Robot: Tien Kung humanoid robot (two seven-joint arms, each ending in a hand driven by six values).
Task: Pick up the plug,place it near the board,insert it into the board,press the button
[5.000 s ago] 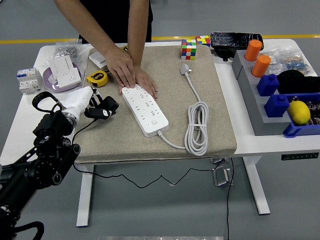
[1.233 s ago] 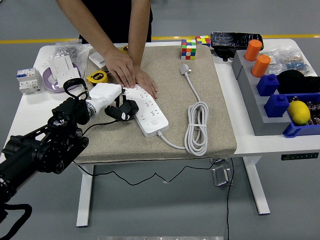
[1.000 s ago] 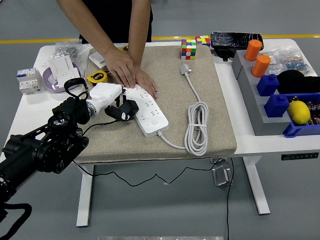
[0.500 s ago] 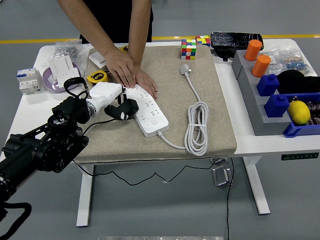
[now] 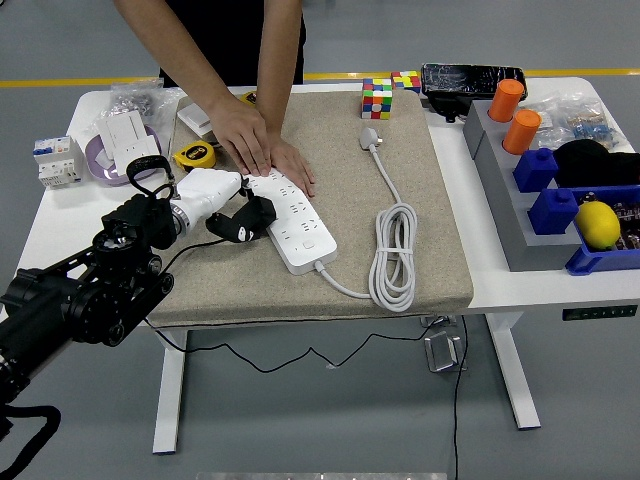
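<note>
Black plug point(image 5: 240, 222) released by left hand's point(image 5: 215, 195) fingers, inserted at board's point(image 5: 292, 222) nine o'clock.

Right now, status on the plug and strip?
Left robot hand open at black plug, at white power strip's left edge. Inserted. Person's hands pinning strip's far end.

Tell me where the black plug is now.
Head view, left of centre: the black plug is in the power strip, at its left edge, released by the left hand.
</note>
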